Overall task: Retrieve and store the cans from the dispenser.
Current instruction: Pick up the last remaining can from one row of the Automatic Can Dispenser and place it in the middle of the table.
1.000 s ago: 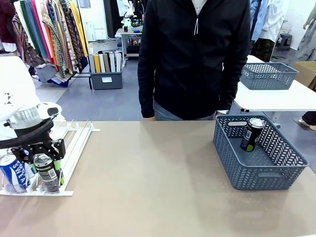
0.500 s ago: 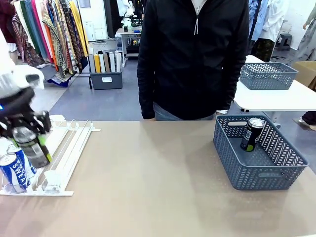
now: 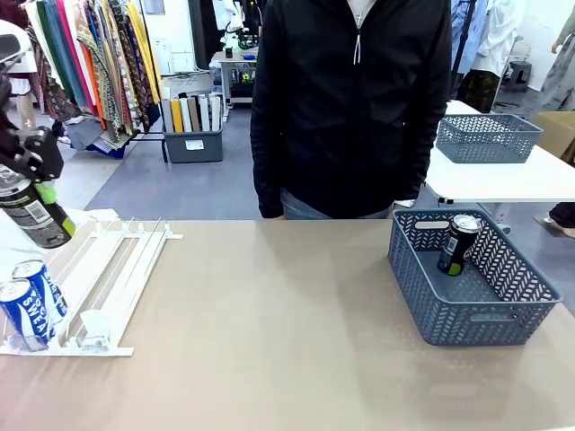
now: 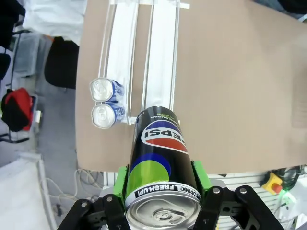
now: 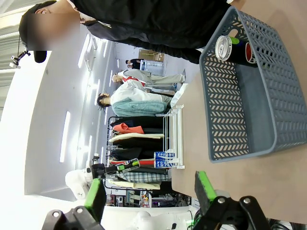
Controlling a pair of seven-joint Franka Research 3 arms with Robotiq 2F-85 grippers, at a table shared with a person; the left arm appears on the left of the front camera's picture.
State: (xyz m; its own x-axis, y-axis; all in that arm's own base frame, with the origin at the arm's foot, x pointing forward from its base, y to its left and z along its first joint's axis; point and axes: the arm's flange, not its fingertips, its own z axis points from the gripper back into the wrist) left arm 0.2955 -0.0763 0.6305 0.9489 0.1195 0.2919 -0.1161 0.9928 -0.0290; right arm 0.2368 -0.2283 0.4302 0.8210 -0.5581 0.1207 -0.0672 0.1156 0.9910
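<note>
Front view: tan table (image 3: 287, 350) runs edge to edge. A person (image 3: 350, 108) in a black jacket stands at the far side, centre, arms down.

- Dark grey basket (image 3: 476, 316) sits on the right part of the table. Another black can (image 3: 459, 244) is inside it, tilted, near the far wall.
- White rack (image 3: 121, 269) lies on the left part of the table, two lanes sloping down toward the near edge.
- Left gripper (image 3: 36, 184) is up in the air at the far left, well above the rack. From its wrist view, the green pads press both sides of a black can (image 3: 40, 224), close to the silver top; Pepsi logo faces the camera. The can is tilted and touches neither rack nor table.
- Right gripper (image 5: 149, 194), in its own wrist view: fingers spread wide, nothing between them, basket ahead of it.
- Two blue-and-white cans (image 3: 29, 305) stand at the low end of the rack's left lane, one just behind the other, touching.
</note>
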